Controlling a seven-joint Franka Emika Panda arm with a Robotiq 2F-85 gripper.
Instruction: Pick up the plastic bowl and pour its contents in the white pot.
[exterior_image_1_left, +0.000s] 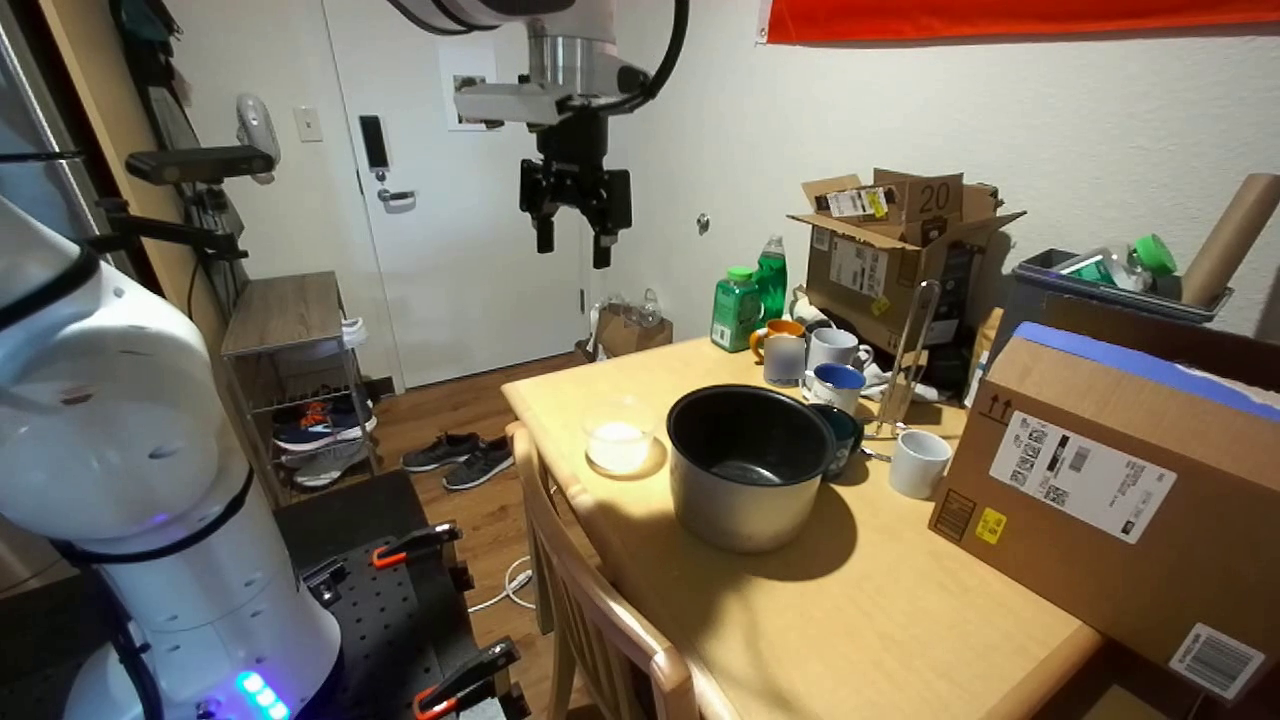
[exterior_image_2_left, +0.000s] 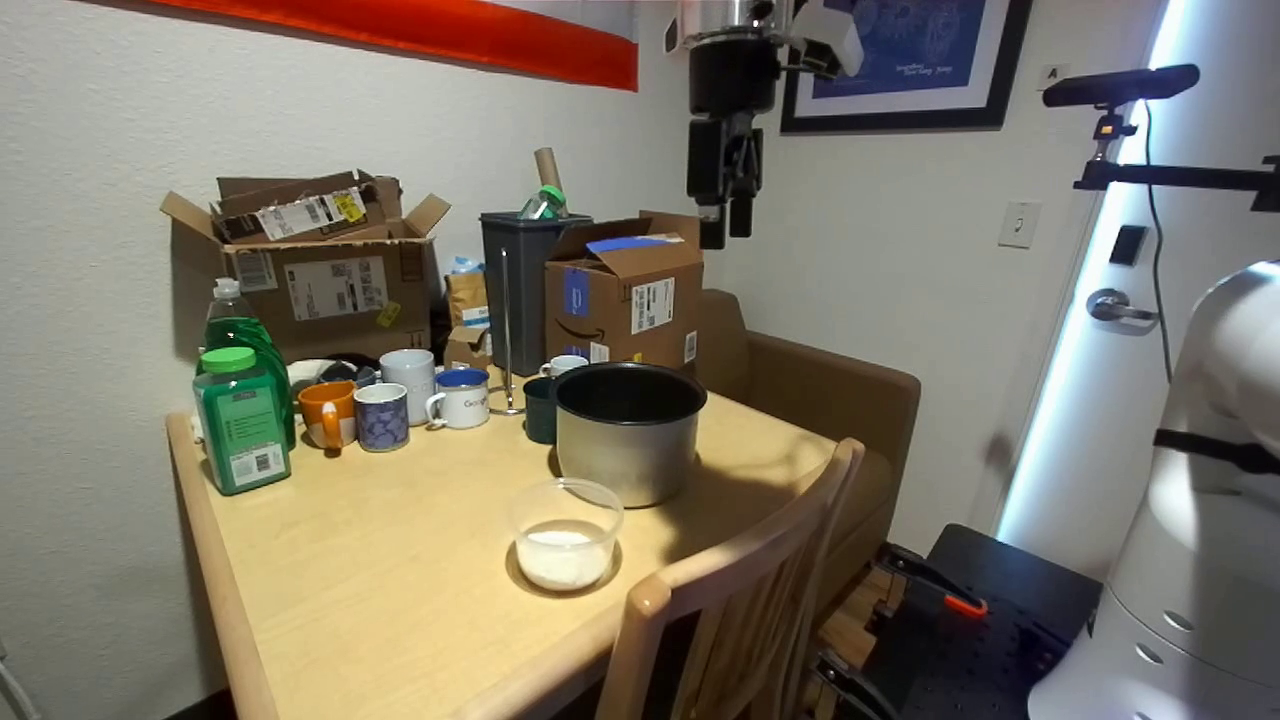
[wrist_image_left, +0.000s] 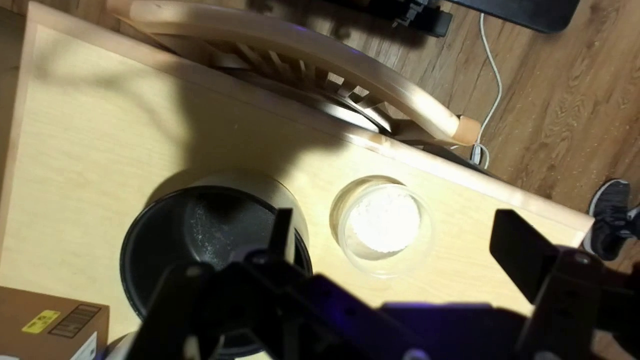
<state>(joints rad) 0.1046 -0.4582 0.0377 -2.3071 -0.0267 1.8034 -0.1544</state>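
The plastic bowl is a clear, round tub with white, grainy contents. It stands upright on the table beside the pot in both exterior views, with its wall showing here (exterior_image_1_left: 610, 428) and here (exterior_image_2_left: 535, 520). The wrist view shows its rim (wrist_image_left: 400, 267) from above, between the fingertips in the picture. The white pot (exterior_image_1_left: 745, 515) is large, silver-grey outside and dark inside; it also shows in an exterior view (exterior_image_2_left: 625, 460) and at left in the wrist view (wrist_image_left: 170, 240), partly hidden by a finger. My gripper (exterior_image_1_left: 573, 248) is open and empty, high above the table (exterior_image_2_left: 727, 235).
Several mugs (exterior_image_2_left: 382, 418), green bottles (exterior_image_2_left: 243, 430) and a metal stand (exterior_image_1_left: 905, 360) are behind the pot. A dark cup (exterior_image_2_left: 540, 410) is close beside it. A cardboard box (exterior_image_1_left: 1090, 520) takes one table end. A wooden chair (exterior_image_2_left: 740, 560) stands against the near edge.
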